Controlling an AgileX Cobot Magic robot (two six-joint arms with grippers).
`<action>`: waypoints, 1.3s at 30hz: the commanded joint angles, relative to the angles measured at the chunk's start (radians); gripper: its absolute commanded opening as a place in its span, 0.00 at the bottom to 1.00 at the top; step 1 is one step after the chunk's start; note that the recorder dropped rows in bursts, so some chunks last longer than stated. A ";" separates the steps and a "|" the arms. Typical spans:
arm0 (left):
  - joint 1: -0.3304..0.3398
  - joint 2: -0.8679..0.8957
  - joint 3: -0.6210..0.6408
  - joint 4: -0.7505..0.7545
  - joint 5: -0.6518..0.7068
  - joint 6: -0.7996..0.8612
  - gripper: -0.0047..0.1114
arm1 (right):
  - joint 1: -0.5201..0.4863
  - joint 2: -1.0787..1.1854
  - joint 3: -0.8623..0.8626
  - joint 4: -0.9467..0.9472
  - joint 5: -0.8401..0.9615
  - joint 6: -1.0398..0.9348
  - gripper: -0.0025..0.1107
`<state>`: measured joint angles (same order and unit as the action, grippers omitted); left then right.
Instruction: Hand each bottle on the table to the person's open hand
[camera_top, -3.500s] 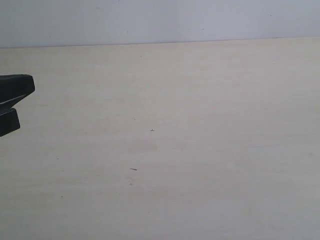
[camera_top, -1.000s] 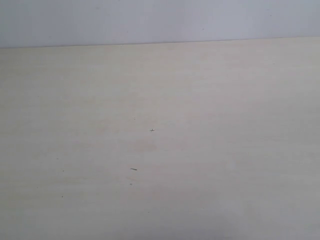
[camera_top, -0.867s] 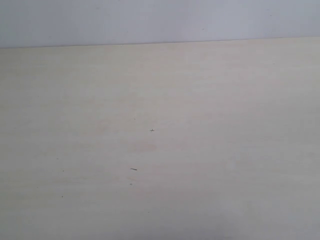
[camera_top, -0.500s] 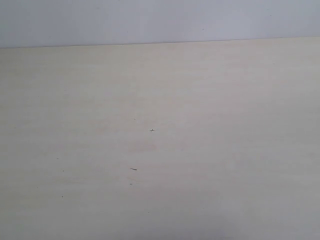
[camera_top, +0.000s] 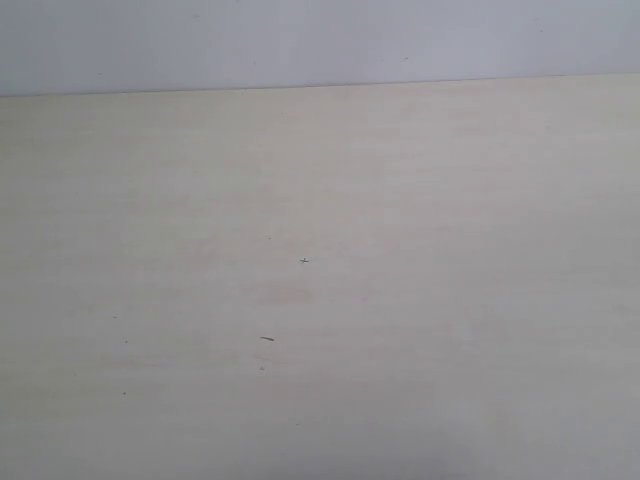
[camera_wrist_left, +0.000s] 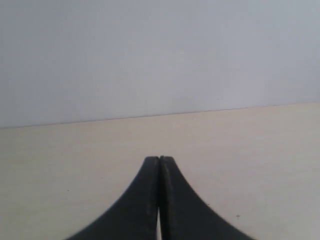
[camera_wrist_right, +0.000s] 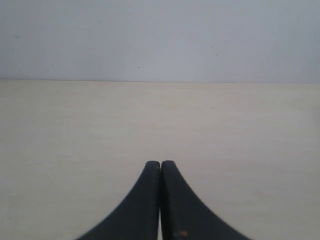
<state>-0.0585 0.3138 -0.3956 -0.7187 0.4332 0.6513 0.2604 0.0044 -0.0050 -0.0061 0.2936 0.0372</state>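
Stretching worktop (camera_top: 420, 300): pale beige with faint wood lines. It fills most of the outside view and runs back to a straight far edge.
Bottles and the person's open hand: I cannot tell where they are from these pictures.
Little marks: a tiny cross-shaped speck (camera_top: 304, 260) sits near the middle of the worktop. A short dark dash (camera_top: 267, 338) lies a bit nearer the camera, apart from the speck.
Wall (camera_top: 320, 40): plain grey-white, standing behind the far edge of the worktop.
Left gripper (camera_wrist_left: 159, 160): black, with its two fingers pressed tight together and only a thin line between them. It holds nothing. It points out over the worktop toward the wall.
Right gripper (camera_wrist_right: 160, 163): black too, with its fingers pressed together the same way and holding nothing. It also points over the worktop toward the wall. A small orange spot (camera_wrist_right: 183, 233) shows low on one finger.
What changed: a few seconds back, a black gripper poked in at the left edge of the outside view. Now it has gone from that view, which shows only the worktop and the wall.
What stayed: the speck and the dash lie in the same spots as before. The outside view looks just like it did one second ago.
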 joint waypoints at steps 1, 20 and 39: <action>0.002 -0.006 0.003 0.188 -0.010 -0.106 0.04 | -0.007 -0.004 0.005 0.000 -0.012 0.002 0.02; 0.002 -0.206 0.295 0.760 -0.255 -0.708 0.04 | -0.007 -0.004 0.005 0.000 -0.011 0.002 0.02; 0.002 -0.314 0.396 0.784 -0.232 -0.717 0.04 | -0.007 -0.004 0.005 0.000 -0.011 0.002 0.02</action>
<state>-0.0582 0.0063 -0.0162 0.0800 0.2010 -0.0589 0.2604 0.0044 -0.0050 -0.0061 0.2920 0.0389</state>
